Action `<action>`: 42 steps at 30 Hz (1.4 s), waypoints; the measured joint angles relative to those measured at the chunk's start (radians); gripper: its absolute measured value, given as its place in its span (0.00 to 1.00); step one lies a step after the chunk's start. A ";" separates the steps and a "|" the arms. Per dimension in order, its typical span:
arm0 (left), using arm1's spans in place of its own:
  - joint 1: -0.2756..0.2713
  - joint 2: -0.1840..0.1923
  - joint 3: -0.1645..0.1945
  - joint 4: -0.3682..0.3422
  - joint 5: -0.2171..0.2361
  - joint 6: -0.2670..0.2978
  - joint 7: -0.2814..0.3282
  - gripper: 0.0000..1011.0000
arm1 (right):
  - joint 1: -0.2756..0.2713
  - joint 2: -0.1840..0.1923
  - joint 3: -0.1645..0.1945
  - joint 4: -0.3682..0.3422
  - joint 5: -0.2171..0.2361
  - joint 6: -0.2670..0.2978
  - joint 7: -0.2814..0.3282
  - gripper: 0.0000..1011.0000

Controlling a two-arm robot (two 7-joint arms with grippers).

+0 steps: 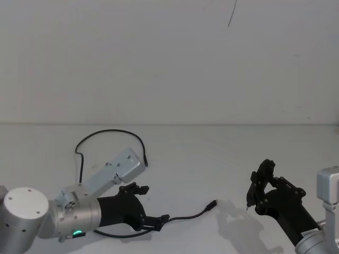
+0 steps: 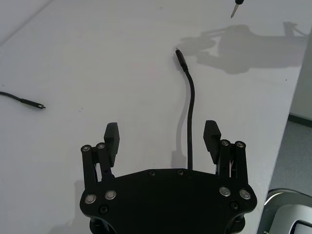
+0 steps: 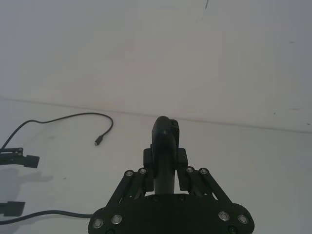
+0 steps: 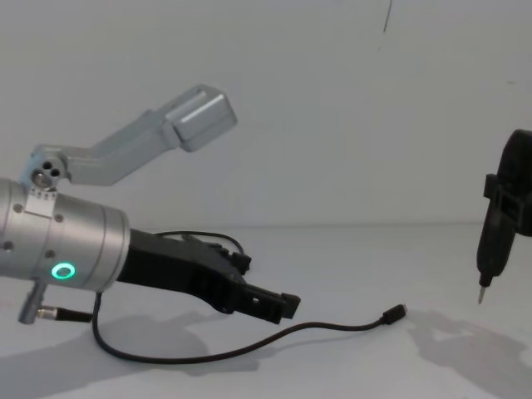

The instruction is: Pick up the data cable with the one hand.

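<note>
Found left gripper (image 1: 152,204) reaching forward, low over white table (image 1: 222,153), arm slanted toward centre, fingers (image 2: 112,136) spread wide and empty. Noted green ring light (image 4: 62,271) lit on its silver wrist. Traced data cable (image 1: 188,215) flat on the table, running beneath and between those spread fingers, plug (image 1: 212,204) just beyond them, far end looped behind the arm. Saw right gripper (image 1: 260,186) above the table at right, clamped on slim black tool (image 4: 497,233), metal tip down. Spotted small label (image 1: 310,233) on right wrist; could not read it.
</note>
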 joint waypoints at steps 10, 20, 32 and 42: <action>-0.003 -0.026 0.014 0.010 0.018 0.018 0.021 0.99 | 0.000 0.000 0.000 0.000 0.000 0.000 0.000 0.26; -0.008 -0.048 0.029 0.031 0.053 0.017 0.045 0.99 | 0.000 0.000 0.000 0.000 0.000 0.000 0.000 0.26; -0.017 -0.069 0.045 0.061 0.092 0.016 0.063 0.99 | 0.000 0.000 0.000 0.000 0.000 0.000 0.000 0.26; -0.022 -0.078 0.051 0.073 0.109 0.020 0.067 0.96 | 0.000 0.000 0.000 0.000 0.000 0.000 0.000 0.26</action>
